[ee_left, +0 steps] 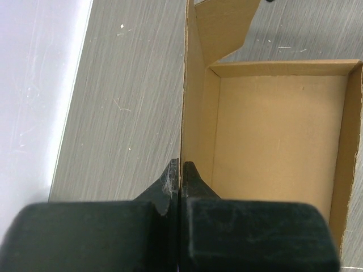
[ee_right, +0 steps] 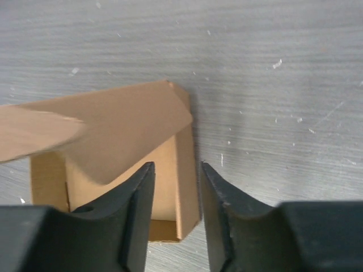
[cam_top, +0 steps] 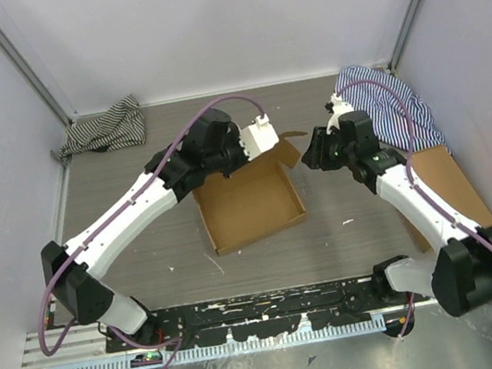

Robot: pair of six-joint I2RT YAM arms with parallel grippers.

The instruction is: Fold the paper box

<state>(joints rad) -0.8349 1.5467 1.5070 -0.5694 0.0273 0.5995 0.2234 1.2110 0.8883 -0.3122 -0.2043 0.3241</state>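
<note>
The paper box (cam_top: 251,204) lay mid-desk (cam_top: 145,257), walls raised. The left end effector (ee_left: 180,170) was clamped on the box's far wall. The right end effector (ee_right: 174,187) stood partly open in the air just right of the box's far-right corner. Judged step: securing that corner flap. The next move calls for a firm pinch there.

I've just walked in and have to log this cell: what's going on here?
Two robot arms are folding a cardboard box. The left arm has its jaws shut on the box's far wall, pinching its top edge. The right arm has its jaws part open in the air just right of the far right corner, beside a loose flap that sticks up. The box is already a shallow tray, but that flap is not yet tucked in.
</note>
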